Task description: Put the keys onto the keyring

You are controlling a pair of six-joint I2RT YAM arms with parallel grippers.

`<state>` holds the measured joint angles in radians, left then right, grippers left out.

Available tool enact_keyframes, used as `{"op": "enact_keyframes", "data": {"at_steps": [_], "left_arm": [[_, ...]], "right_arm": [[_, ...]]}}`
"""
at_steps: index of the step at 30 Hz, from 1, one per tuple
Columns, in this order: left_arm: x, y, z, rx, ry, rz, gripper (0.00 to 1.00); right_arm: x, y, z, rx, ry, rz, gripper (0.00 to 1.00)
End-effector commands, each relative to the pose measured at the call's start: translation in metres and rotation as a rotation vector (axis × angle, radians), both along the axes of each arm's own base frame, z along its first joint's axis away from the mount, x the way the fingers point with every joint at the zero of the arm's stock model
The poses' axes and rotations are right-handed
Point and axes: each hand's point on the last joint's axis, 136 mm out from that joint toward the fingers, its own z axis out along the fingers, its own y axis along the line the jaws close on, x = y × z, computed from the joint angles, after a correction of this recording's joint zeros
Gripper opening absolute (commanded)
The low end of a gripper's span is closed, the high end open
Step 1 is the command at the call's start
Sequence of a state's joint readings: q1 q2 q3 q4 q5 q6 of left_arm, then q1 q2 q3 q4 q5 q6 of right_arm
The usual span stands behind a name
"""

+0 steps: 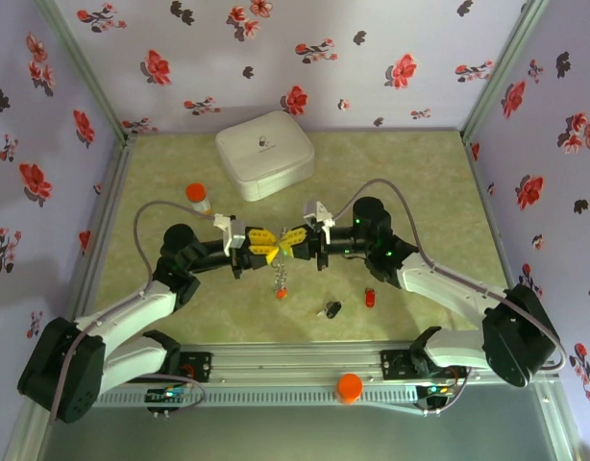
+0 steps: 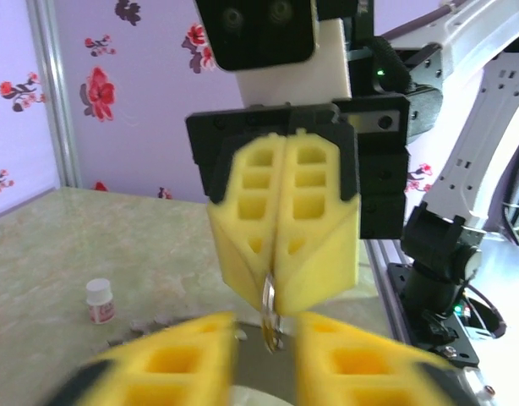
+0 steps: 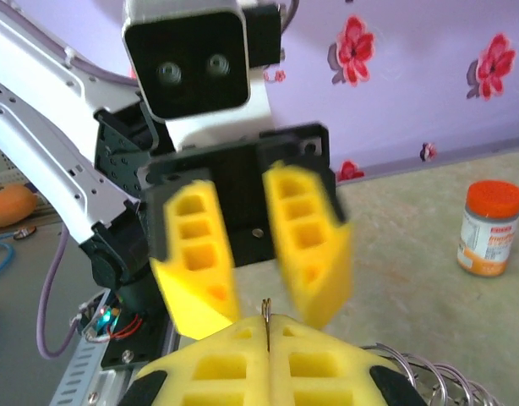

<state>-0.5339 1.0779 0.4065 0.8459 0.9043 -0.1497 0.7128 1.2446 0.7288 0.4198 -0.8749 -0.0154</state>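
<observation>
My two grippers meet tip to tip above the middle of the table. The right gripper (image 1: 291, 242) (image 3: 266, 335) is shut on a thin metal loop of the keyring (image 3: 265, 315) (image 2: 270, 311), whose wire coils (image 3: 433, 374) show beside its fingers. Part of the ring hangs below the fingertips with a small red key (image 1: 281, 292) at its lower end. The left gripper (image 1: 265, 243) (image 2: 266, 353) is open, its blurred yellow fingers standing either side of the metal loop without touching it. A black key (image 1: 331, 309) and another red key (image 1: 370, 298) lie on the table nearer the front.
A white rounded square case (image 1: 264, 154) sits at the back. The orange-capped pill bottle (image 1: 198, 197) (image 3: 491, 228) stands behind the left arm. A small white bottle (image 2: 100, 300) shows on the table. An orange knob (image 1: 349, 387) sits on the front rail.
</observation>
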Motion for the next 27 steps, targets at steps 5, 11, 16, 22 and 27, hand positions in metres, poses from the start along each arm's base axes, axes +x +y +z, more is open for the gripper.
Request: {"op": "enact_keyframes", "data": {"at_steps": [5, 11, 16, 22, 27], "left_arm": [[-0.002, 0.008, -0.018, 0.178, -0.049, 0.049, 0.41], [-0.010, 0.006, -0.023, 0.271, -0.050, 0.004, 0.33], [-0.012, -0.001, -0.016, 0.259, -0.049, -0.041, 0.29], [-0.019, -0.007, -0.018, 0.253, -0.036, -0.093, 0.29], [-0.020, -0.009, -0.022, 0.265, -0.031, -0.105, 0.28]], "right_arm": [[-0.009, -0.014, -0.002, -0.266, -0.124, 0.025, 0.00], [-0.014, -0.022, -0.018, -0.527, -0.167, 0.079, 0.00], [-0.017, -0.017, -0.014, -0.597, -0.206, 0.126, 0.00], [-0.016, -0.011, -0.014, -0.673, -0.240, 0.170, 0.00], [-0.017, -0.005, -0.011, -0.669, -0.259, 0.184, 0.00]]}}
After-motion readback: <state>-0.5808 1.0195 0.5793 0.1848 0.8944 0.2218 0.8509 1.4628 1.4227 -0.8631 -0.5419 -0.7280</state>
